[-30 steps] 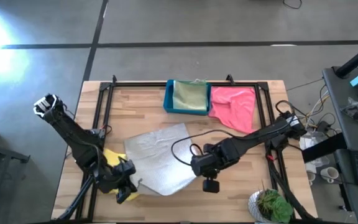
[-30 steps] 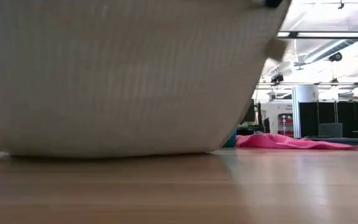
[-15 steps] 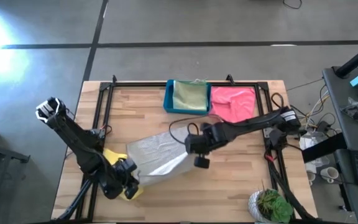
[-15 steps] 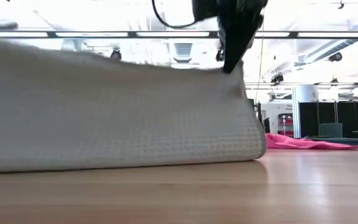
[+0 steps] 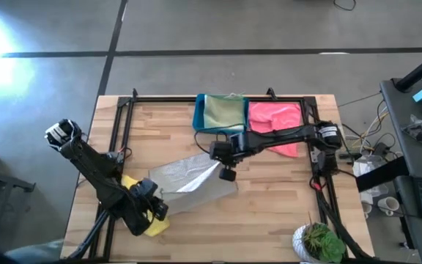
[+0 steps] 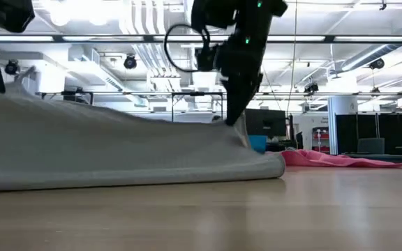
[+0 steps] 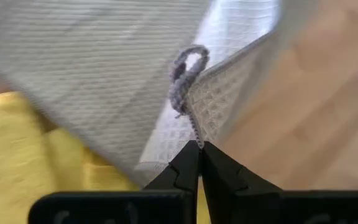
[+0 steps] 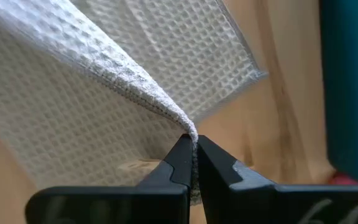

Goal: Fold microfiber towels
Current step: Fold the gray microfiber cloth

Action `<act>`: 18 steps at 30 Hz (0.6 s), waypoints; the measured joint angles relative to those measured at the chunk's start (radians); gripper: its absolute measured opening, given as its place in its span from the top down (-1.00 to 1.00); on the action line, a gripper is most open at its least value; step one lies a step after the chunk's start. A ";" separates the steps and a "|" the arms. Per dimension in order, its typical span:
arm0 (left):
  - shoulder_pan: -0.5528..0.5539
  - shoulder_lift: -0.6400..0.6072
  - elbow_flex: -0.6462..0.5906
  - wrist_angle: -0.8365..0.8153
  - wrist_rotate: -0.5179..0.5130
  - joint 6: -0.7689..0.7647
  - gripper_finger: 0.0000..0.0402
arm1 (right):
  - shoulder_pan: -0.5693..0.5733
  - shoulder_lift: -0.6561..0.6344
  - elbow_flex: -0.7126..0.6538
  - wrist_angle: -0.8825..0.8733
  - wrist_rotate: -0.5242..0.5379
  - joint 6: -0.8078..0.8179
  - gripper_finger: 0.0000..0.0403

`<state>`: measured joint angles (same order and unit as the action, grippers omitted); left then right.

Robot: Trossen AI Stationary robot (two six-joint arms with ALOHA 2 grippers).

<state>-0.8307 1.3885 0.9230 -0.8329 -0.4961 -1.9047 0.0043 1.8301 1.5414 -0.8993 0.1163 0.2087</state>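
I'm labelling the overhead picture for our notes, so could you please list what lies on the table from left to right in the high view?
Yellow towel → left gripper → grey towel → right gripper → pink towel

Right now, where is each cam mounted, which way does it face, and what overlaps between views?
High: overhead, straight down; both arms, grey towel, blue bin.
Low: table height, level across; right end effector lifting the towel's edge.
Left wrist: looks past the left end effector, pinching the towel corner by its loop, over the yellow towel.
Right wrist: looks past the right end effector, pinching the towel edge.
Shared: the grey towel, in all four.
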 joint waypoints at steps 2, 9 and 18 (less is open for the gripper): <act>0.000 0.008 0.000 -0.037 0.000 -0.069 1.00 | -0.014 0.021 0.000 -0.003 0.000 -0.012 0.96; 0.012 0.012 0.000 -0.146 0.000 -0.273 1.00 | -0.063 0.054 0.002 0.028 0.005 -0.072 0.96; 0.111 0.012 -0.003 -0.211 0.015 -0.312 1.00 | -0.114 0.054 -0.006 0.130 0.008 -0.097 0.96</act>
<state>-0.7195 1.4006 0.9197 -1.0435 -0.4812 -2.2166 -0.1094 1.8843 1.5356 -0.7688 0.1245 0.1119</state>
